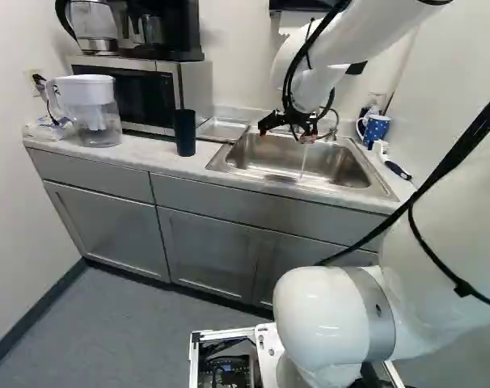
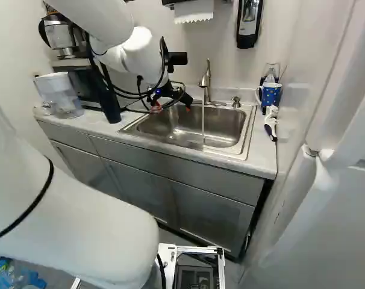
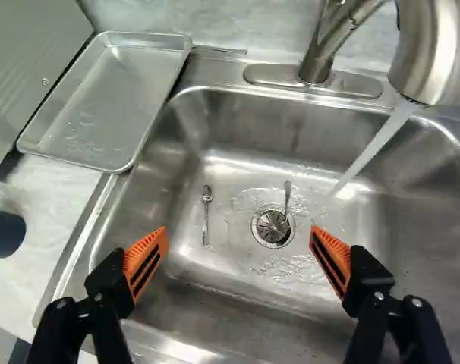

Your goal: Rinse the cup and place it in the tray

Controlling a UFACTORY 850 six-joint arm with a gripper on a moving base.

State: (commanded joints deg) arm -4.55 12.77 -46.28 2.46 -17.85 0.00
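Pale walls [image 1: 10, 202] are framing a counter [image 1: 148, 153] where a tap [image 3: 321, 53] is sending water [image 3: 374, 148] into a steel sink [image 3: 291, 114]. Above the basin, the robot's hand [image 3: 238, 235] is hanging spread wide, holding nothing. Outside the sink, the dark cup [image 1: 184, 133] is standing on the counter, near the metal tray [image 3: 101, 106]. With water running, the job appears to be awaiting the pickup: the next move is likely calling for reaching the cup, closing around its sides and carrying it upright toward the stream.
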